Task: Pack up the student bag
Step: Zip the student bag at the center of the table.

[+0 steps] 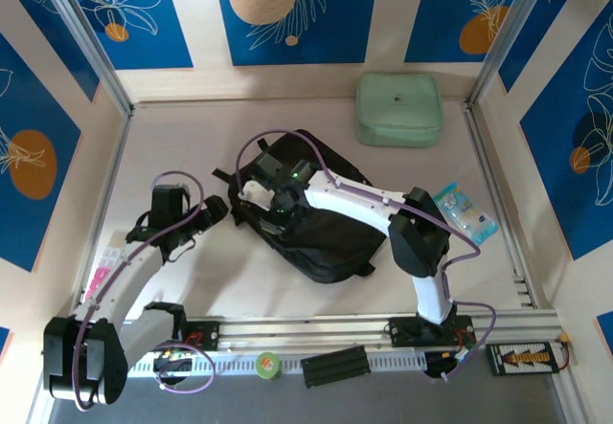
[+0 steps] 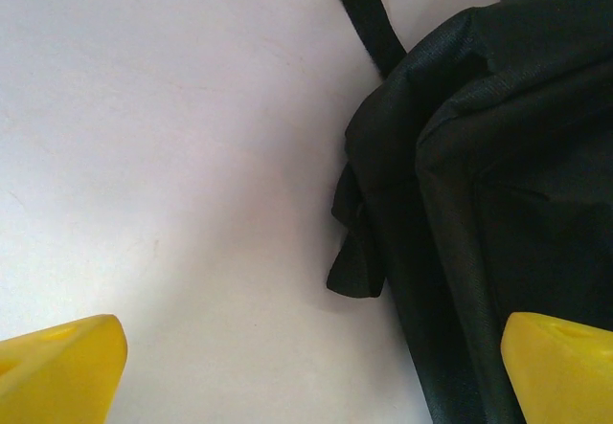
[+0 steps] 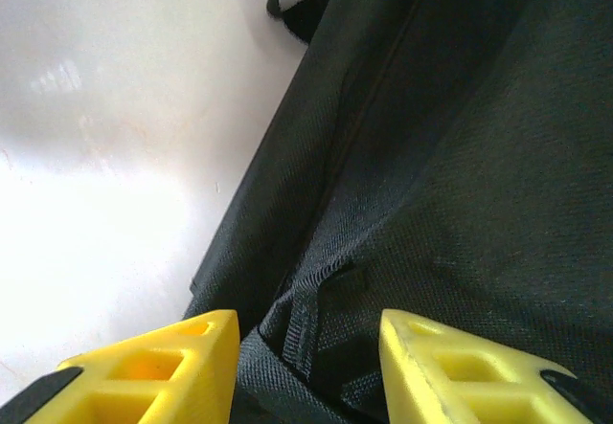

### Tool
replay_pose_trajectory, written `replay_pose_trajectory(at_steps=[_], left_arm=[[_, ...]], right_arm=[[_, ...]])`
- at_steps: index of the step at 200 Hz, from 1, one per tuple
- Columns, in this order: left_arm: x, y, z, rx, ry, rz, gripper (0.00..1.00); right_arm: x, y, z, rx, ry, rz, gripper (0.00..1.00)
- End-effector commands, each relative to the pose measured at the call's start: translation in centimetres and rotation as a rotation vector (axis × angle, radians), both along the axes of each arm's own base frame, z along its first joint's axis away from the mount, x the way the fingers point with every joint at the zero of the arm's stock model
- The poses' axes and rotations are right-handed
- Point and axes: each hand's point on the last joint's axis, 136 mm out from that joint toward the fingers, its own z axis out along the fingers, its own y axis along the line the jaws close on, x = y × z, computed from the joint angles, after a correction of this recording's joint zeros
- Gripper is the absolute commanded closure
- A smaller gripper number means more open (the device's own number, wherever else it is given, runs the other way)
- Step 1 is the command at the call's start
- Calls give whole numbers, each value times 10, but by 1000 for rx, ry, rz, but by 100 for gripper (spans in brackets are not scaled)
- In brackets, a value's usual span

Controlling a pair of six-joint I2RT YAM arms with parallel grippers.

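Observation:
The student bag point(image 1: 326, 242), a large black fabric backpack, lies flat in the middle of the table. My right gripper point(image 1: 259, 194) is down on its upper left part. In the right wrist view the yellow fingers point(image 3: 168, 367) stand partly apart, astride a raised fold of the bag point(image 3: 460, 156) with a webbing strip point(image 3: 308, 319) on it; the right gripper point(image 3: 306, 371) is closing. My left gripper point(image 1: 213, 212) hovers just off the bag's left edge, wide open with bare table between its fingertips point(image 2: 57, 371). The bag point(image 2: 498, 204) and a strap point(image 2: 364, 12) lie to its right.
A pale mint-green zip case point(image 1: 398, 108) sits at the back right. A blue-and-white packet point(image 1: 464, 213) lies by the right rail. Something pink point(image 1: 101, 278) lies near the left arm. Metal frame rails point(image 1: 498, 204) bound the table.

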Motion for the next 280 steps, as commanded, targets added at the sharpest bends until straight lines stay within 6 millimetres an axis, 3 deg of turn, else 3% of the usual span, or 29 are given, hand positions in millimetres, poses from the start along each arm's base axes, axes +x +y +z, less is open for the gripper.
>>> replay_pose_trajectory(at_steps=[1, 43, 100, 120, 173, 209, 280], left_arm=[[-1, 0, 1, -3, -5, -23, 0], [2, -3, 2, -19, -4, -35, 0], [3, -5, 4, -30, -4, -45, 0], [4, -6, 5, -33, -5, -48, 0], [5, -9, 8, -42, -11, -59, 0], [8, -24, 22, -114, -56, -125, 1], [4, -92, 58, -443, -140, -247, 25]], right_arm=[[0, -3, -1, -29, 0, 52, 56], [13, -1, -11, -46, -28, 17, 68], [28, 5, -19, -48, -51, -46, 67], [41, 3, -19, -63, -81, -95, 75], [44, -1, 14, 48, -84, -143, 100], [43, -5, 37, 131, -93, -201, 100], [41, -22, 73, 294, -107, -381, 100]])
